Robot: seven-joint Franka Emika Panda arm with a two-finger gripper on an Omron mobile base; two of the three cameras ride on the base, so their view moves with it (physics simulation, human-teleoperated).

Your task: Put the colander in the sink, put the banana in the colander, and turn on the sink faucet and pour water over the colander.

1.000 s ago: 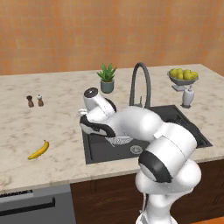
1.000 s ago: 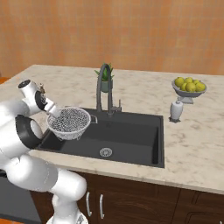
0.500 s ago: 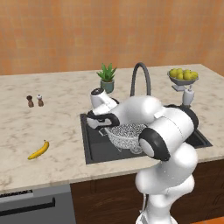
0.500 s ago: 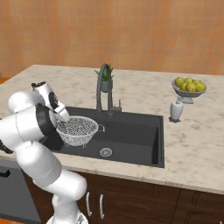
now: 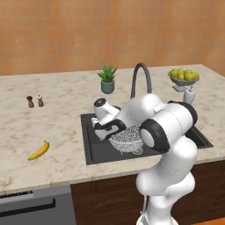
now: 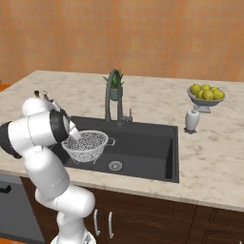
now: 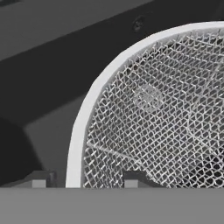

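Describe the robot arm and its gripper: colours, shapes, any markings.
The arm is built of glossy white rounded segments with black bands at the joints. The gripper ends in two small dark grey blocky fingertips, each with a paler pad. No cables or markings are visible.

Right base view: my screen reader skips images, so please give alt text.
A white robot arm holds a mesh colander by its rim in the left of a black sink, beside the faucet; a fruit bowl stands right.

One colander (image 6: 86, 144), one banana (image 5: 39, 150), two small shakers (image 5: 35, 101), one potted plant (image 5: 107, 78), one fruit bowl (image 5: 184, 77)
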